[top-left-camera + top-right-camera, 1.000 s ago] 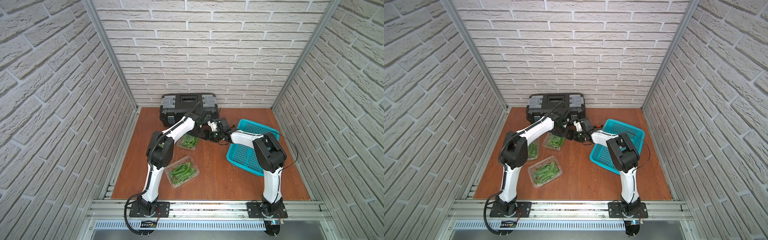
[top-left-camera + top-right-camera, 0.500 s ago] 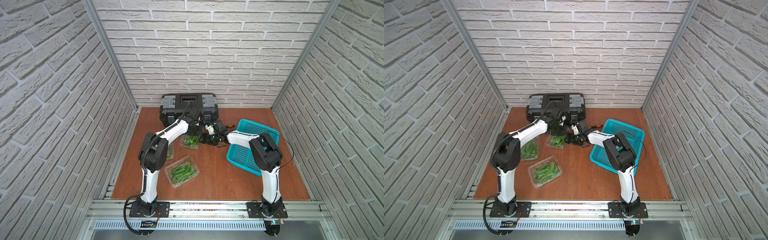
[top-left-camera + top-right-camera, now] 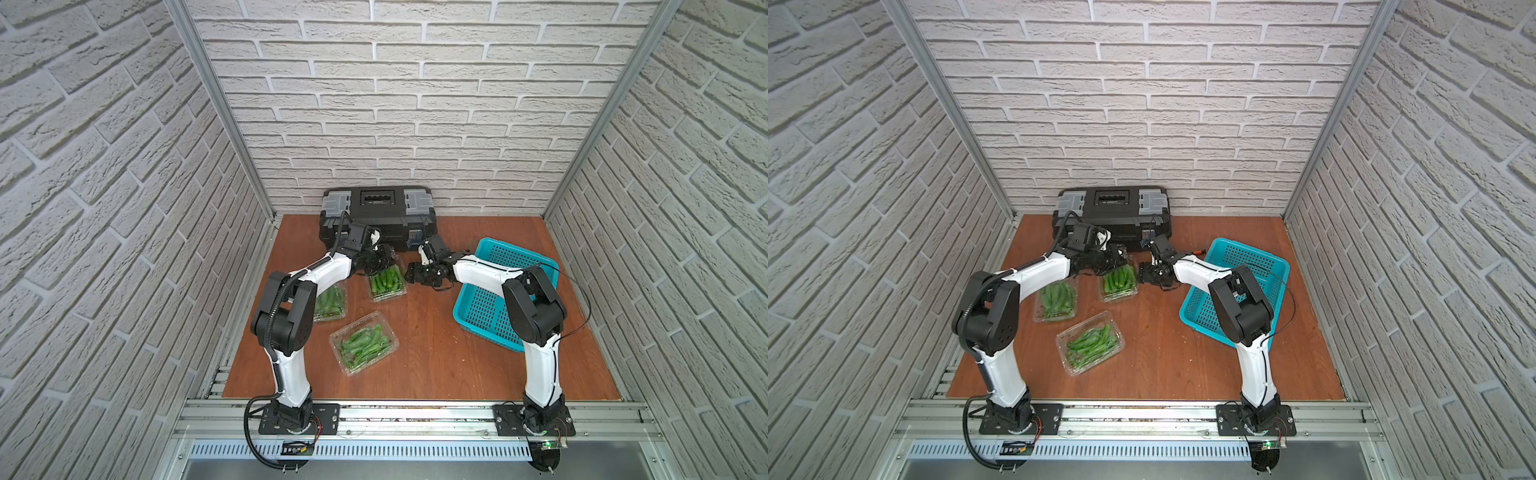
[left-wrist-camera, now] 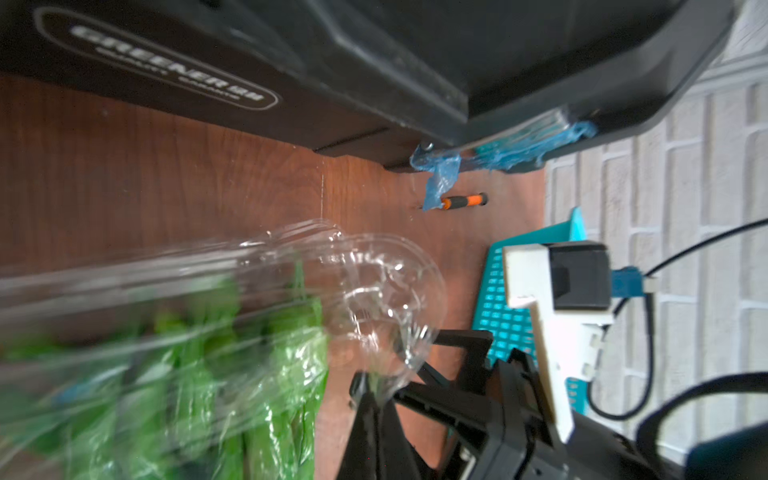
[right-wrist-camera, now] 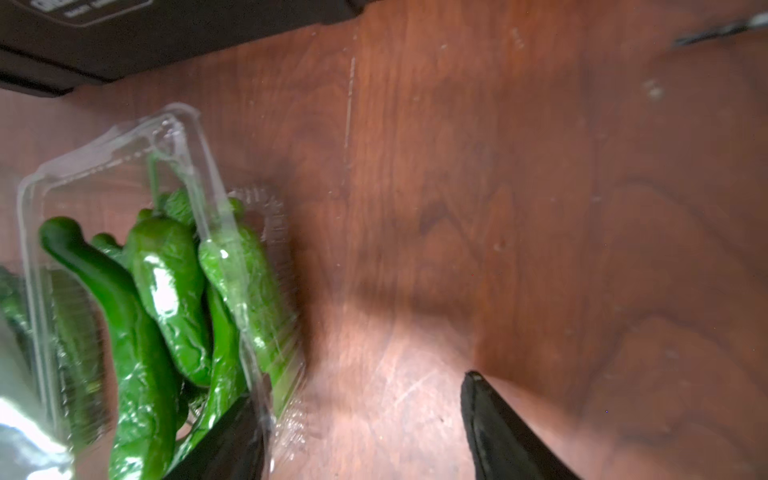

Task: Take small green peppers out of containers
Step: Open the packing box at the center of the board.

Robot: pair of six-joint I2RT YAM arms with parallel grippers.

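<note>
Three clear containers of small green peppers lie on the wooden floor in both top views: a front one [image 3: 363,344] [image 3: 1090,343], a left one [image 3: 330,302] [image 3: 1055,301] and a back one [image 3: 386,284] [image 3: 1119,284]. My left gripper [image 3: 384,254] [image 4: 372,388] is shut on the clear lid edge [image 4: 390,316] of the back container, above its blurred peppers [image 4: 286,374]. My right gripper [image 3: 411,274] [image 5: 361,399] stands open beside that container's right side. One finger [image 5: 232,436] lies against its clear wall [image 5: 232,291], next to glossy peppers [image 5: 166,282]. The other finger [image 5: 490,415] is over bare wood.
A black toolbox [image 3: 376,216] [image 3: 1113,208] stands against the back wall, right behind both grippers. A teal perforated basket [image 3: 482,307] [image 3: 1204,307] sits at the right under my right arm. An orange-handled tool [image 4: 463,200] lies by the toolbox corner.
My left arm's elbow has swung left, uncovering the left container, and its gripper has moved left with the back container's lid. My right gripper has stayed at that container's side.
</note>
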